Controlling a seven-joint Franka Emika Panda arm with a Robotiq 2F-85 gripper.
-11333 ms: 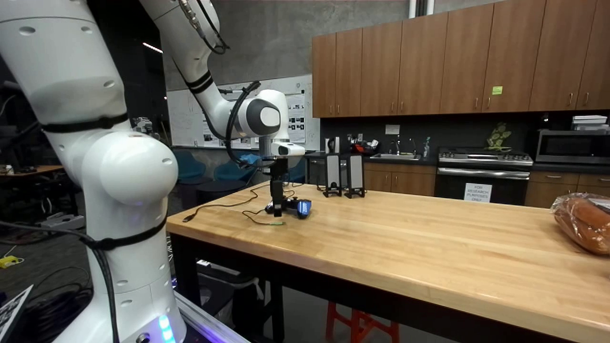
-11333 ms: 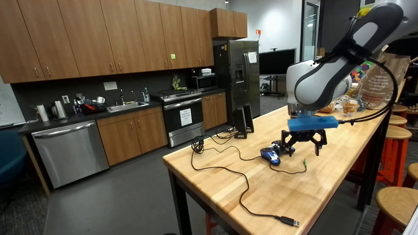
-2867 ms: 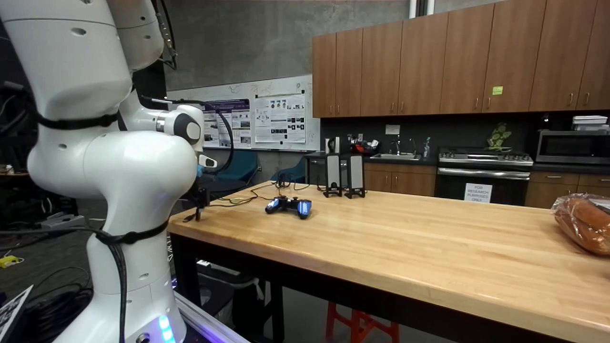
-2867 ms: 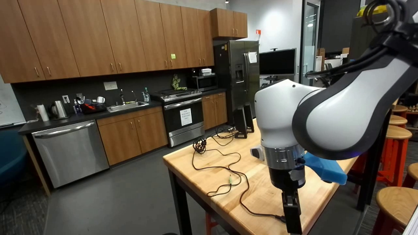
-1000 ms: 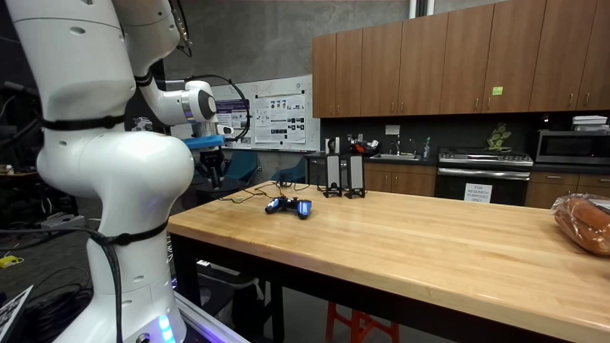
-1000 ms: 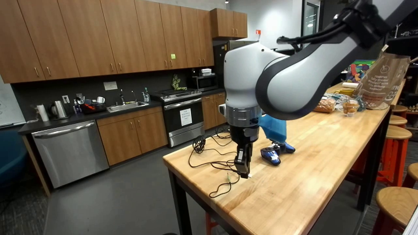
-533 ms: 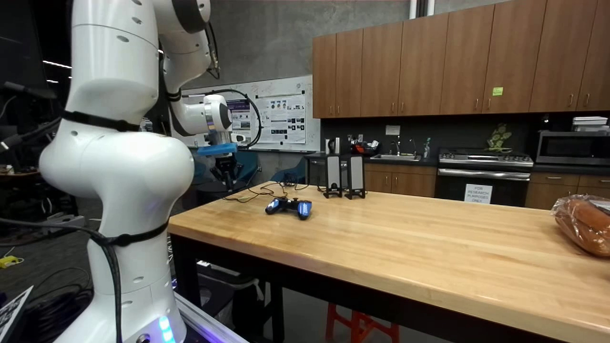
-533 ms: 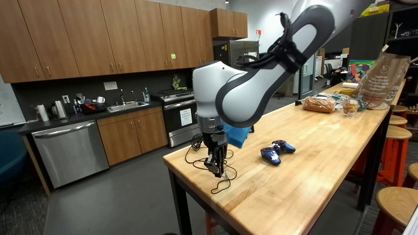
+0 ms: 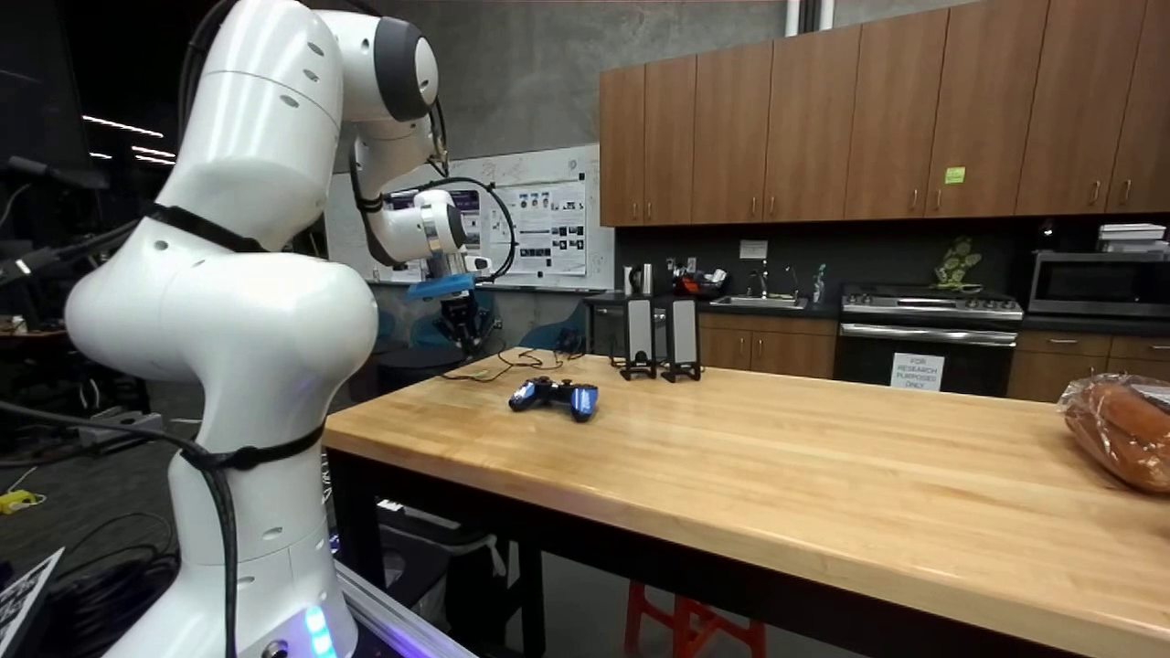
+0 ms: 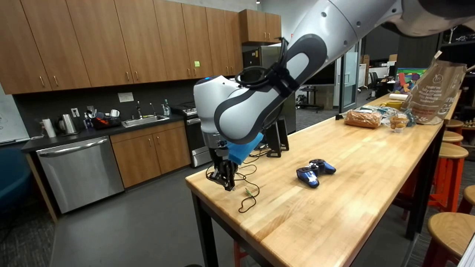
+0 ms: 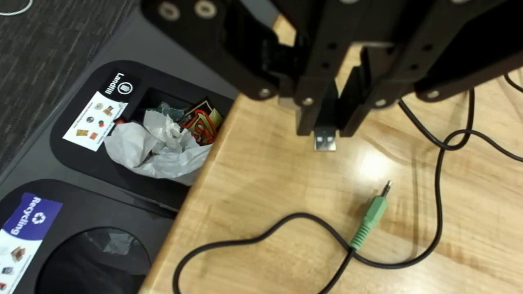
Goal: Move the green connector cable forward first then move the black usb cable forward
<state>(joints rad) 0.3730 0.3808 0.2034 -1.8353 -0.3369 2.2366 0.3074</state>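
Note:
Black fingers (image 11: 305,122) of my gripper (image 11: 326,131) are closed round the plug of the black usb cable (image 11: 325,141); the metal tip sticks out past them, while much of the plug's body is hidden. In both exterior views the gripper (image 10: 228,184) (image 9: 471,342) hangs low at the table's narrow end, close to the edge. On the wood in the wrist view lies the green connector (image 11: 371,218), apart from the fingers, its black cable looping beneath it. An exterior view has that green connector (image 10: 249,192) just beside the gripper, on the table side.
A blue game controller (image 10: 314,172) rests on the table (image 10: 334,207). Speakers (image 9: 683,336) stand at the far edge with tangled cords. Below the table edge are bins, one marked Landfill (image 11: 88,122). Wrapped bread (image 10: 363,118) sits at the long end.
Earlier the gripper stood open near the controller, then went to the usb plug at the table corner. It has since carried the plug along the narrow end; the green connector has been shifted too.

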